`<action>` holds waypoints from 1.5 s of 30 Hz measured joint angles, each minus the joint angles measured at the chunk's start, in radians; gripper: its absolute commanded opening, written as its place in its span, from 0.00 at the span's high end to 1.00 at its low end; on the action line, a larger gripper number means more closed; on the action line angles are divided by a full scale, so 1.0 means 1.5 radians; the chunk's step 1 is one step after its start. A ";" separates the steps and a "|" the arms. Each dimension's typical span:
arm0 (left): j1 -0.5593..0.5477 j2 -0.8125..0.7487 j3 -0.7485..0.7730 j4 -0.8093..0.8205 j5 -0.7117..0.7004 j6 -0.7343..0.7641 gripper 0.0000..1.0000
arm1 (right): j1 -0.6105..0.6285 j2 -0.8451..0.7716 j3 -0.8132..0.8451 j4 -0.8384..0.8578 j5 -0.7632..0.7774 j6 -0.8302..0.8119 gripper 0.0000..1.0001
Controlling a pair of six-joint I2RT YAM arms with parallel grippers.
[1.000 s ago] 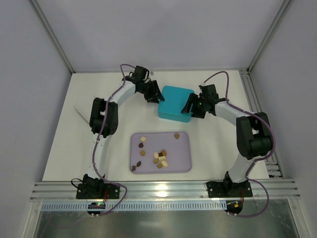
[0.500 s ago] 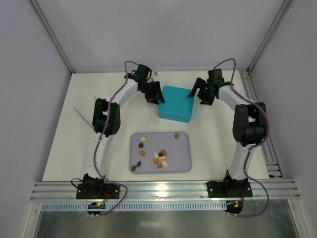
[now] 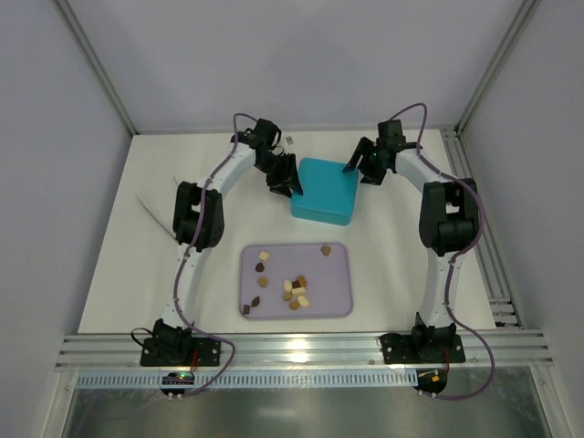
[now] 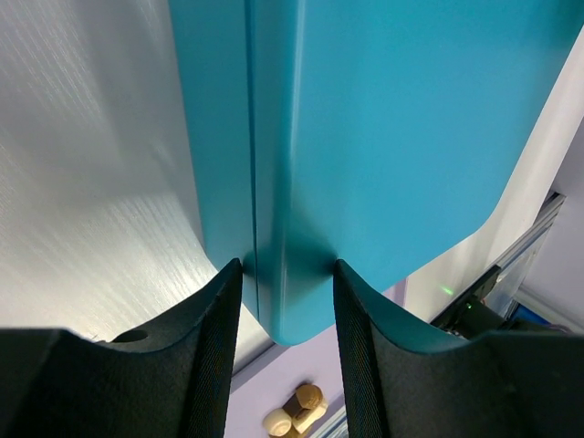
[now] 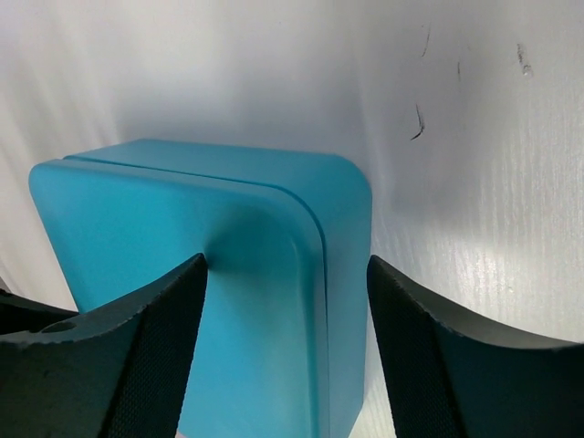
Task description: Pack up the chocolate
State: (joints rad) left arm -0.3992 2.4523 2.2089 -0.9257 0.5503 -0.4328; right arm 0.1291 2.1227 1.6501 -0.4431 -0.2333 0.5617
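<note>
From where I stand, the packing has hardly started. All the chocolate (image 3: pixel 290 285) I can see lies loose on the lilac tray (image 3: pixel 339 274): about ten small pieces in brown, tan and cream, most bunched near the middle and a few scattered toward the rim. The tray sits on the bench (image 3: pixel 401 265), well apart from both grippers, on the side toward the arm bases.

Both arms are busy with the teal box (image 3: pixel 327 190), which lies between the two grippers with its lid down. A seam runs round its side, and nothing of its inside can be seen.

The left gripper (image 3: pixel 285 180) has its jaws partly closed on the box's near edge. One finger presses each side of the rounded rim, so it has a firm pinch on the box itself.

The right gripper (image 3: pixel 359 169) is at the opposite far corner with its jaws standing wide. That corner of the box lies between its fingers. One finger sits over the lid and the other just beside the box's side wall, and I cannot see it clamping anything.

My guess is that this is the box-opening step, one arm steadying while the other goes for the lid. Left to do is nearly everything: get the lid off, carry each piece from tray to box, and close it.
</note>
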 measured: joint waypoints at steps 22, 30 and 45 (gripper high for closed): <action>-0.005 -0.043 -0.086 -0.009 0.027 0.008 0.57 | 0.021 0.045 0.091 -0.049 0.026 -0.011 0.48; -0.014 -0.089 -0.189 0.061 0.062 -0.026 0.45 | 0.029 0.070 0.145 -0.092 0.036 -0.050 0.32; 0.033 -0.116 -0.224 0.220 -0.024 -0.100 0.41 | 0.034 0.069 0.147 -0.099 0.037 -0.115 0.18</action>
State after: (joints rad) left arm -0.3496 2.2784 1.8732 -0.5957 0.5140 -0.5827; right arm 0.1799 2.2269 1.8702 -0.5919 -0.1783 0.3893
